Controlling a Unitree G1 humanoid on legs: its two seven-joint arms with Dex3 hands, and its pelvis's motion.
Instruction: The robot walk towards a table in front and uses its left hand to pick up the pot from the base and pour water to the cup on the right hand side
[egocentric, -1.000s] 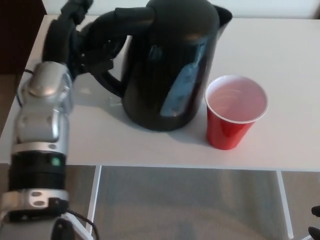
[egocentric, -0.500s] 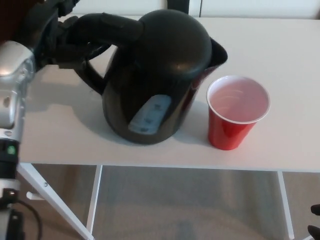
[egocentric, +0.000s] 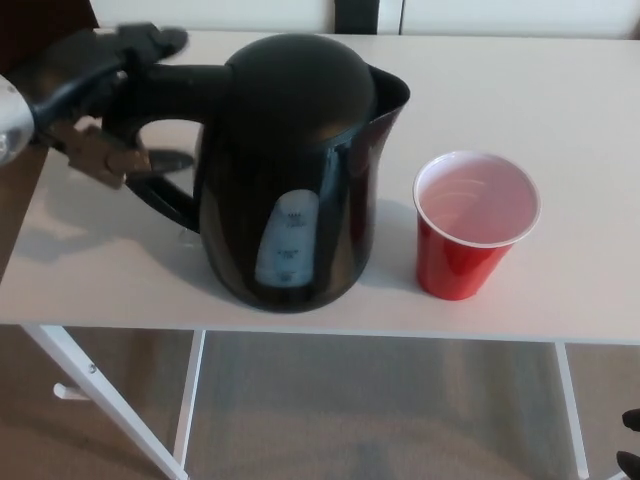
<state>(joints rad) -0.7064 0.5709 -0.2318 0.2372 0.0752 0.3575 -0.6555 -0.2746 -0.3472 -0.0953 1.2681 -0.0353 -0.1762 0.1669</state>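
The black kettle stands upright on the white table, spout turned toward the right. Just right of it is the red cup, its white inside facing up; I cannot tell whether it holds water. My left hand is at the left end of the kettle's handle. One finger is lifted above the handle and another reaches into the loop below it, so the grip looks loosened. No base shows under the kettle.
The table's front edge runs across the lower picture, with white legs and floor beneath it. A dark object stands at the table's far edge.
The kettle has swung from a tilt toward the cup back to upright and shifted left. My left forearm has drawn out of the picture to the left, and the fingers have spread off the handle.
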